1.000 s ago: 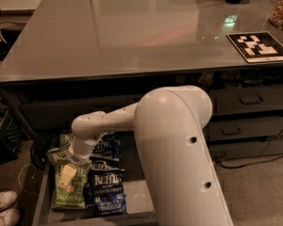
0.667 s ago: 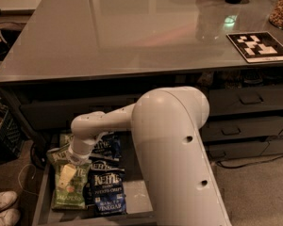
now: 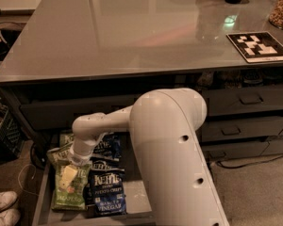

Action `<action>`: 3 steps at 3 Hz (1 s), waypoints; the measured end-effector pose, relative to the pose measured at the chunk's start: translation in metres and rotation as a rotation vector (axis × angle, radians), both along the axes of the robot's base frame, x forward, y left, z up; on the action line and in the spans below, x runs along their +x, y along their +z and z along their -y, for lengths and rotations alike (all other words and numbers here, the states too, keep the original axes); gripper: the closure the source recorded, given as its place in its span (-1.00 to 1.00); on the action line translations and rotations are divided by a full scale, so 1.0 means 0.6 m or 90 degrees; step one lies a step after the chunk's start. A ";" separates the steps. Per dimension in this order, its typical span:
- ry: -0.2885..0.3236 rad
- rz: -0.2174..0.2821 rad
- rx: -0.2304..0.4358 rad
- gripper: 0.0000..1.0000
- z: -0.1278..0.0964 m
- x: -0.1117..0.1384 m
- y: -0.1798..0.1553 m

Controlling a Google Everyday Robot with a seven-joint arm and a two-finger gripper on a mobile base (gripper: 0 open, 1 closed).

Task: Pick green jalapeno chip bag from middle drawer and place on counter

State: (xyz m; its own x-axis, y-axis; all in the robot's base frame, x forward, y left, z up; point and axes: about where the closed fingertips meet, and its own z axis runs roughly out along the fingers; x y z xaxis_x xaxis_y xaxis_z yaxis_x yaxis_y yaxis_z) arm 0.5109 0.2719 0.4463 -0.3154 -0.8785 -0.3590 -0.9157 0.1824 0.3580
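The middle drawer point(image 3: 137, 197) is pulled open at the lower left, below the counter point(image 3: 132, 32). Several chip bags lie in it. A green jalapeno chip bag point(image 3: 67, 196) lies flat at the drawer's left, with another green bag point(image 3: 58, 153) behind it. Dark blue Kettle bags point(image 3: 106, 188) lie to their right. My gripper point(image 3: 68, 175) reaches down from the white arm point(image 3: 170, 140) and sits right on the upper part of the near green bag. The arm hides the right part of the drawer.
A black-and-white marker tag point(image 3: 259, 46) and a jar point(image 3: 280, 8) stand on the counter's right. Narrower drawers with bar handles point(image 3: 250, 100) are at the right. A black crate point(image 3: 4, 131) and white shoes point(image 3: 2, 207) are on the floor at the left.
Almost nothing differs. The gripper stays on the near green bag, and the big arm link has shifted very slightly.
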 end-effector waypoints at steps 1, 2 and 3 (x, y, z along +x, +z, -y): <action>-0.008 0.014 -0.003 -0.44 0.003 0.001 -0.006; -0.008 0.014 -0.003 0.02 0.003 0.000 -0.006; -0.008 0.014 -0.003 0.48 0.003 0.000 -0.006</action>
State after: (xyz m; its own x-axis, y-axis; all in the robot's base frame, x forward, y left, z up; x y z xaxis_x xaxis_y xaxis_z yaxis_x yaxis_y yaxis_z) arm 0.5112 0.2701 0.4426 -0.3190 -0.8760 -0.3618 -0.9209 0.1962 0.3369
